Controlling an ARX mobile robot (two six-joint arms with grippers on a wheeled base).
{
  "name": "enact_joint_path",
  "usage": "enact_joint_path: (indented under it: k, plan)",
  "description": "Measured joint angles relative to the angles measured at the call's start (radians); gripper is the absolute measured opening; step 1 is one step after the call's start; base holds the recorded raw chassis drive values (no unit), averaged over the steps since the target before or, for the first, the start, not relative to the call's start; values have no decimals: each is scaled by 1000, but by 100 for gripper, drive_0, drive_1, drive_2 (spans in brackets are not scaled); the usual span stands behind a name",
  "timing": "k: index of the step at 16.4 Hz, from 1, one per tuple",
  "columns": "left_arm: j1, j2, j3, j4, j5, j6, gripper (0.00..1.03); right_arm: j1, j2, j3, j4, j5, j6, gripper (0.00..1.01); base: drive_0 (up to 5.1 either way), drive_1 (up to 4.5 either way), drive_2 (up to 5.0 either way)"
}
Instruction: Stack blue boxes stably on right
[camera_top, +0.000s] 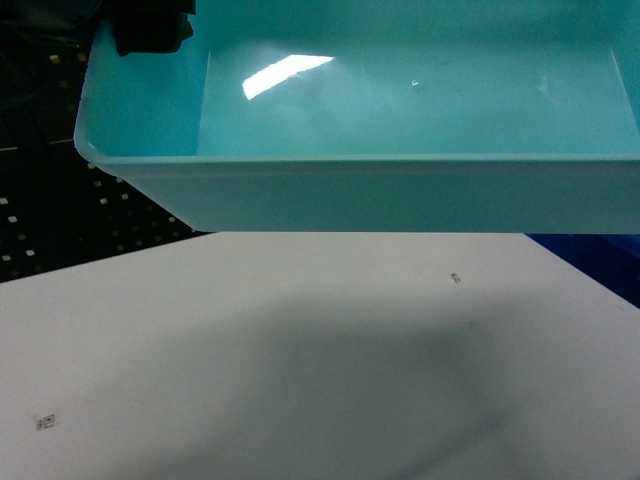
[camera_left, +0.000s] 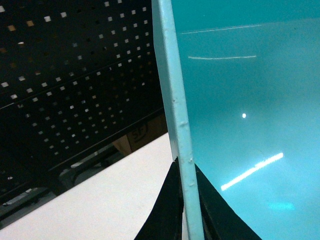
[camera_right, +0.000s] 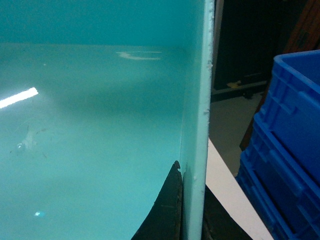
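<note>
you have the turquoise tub (camera_top: 400, 190) lifted off the counter (camera_top: 300, 350), held only by thin rims. the left gripper (camera_left: 187, 210) is clamped on its left wall, the right gripper (camera_right: 192, 210) on its right wall. uneven arm motion could twist it loose. the dark-blue crate (camera_right: 285, 150) sits just right of the right gripper, lower down.

We see a light turquoise tub (camera_top: 400, 190) with a glossy, unpatterned inside. The crate (camera_right: 290, 145) is deep blue. The table (camera_top: 250, 360) is plain white. Behind stands a black pegboard (camera_left: 75, 75) dotted with holes. The fingers (camera_left: 170, 210) are black.
</note>
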Motion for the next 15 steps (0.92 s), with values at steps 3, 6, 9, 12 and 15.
enact_joint_path:
  k: [3,6,9,12,15]
  plan:
    - [0,0,0,0,0,0,2,0,0,0,0,1,0,2,-171,-171,-171]
    - [0,0,0,0,0,0,2,0,0,0,0,0,0,2,-171,-171,-171]
    - [0,0,0,1,0,0,2,0,0,0,0,1,0,2,-171,-171,-171]
    - [0,0,0,0,0,0,2,0,0,0,0,0,0,2,-166,-166,-166]
    - [0,0,0,0,0,0,2,0,0,0,0,0,0,2,-156,-156,-156]
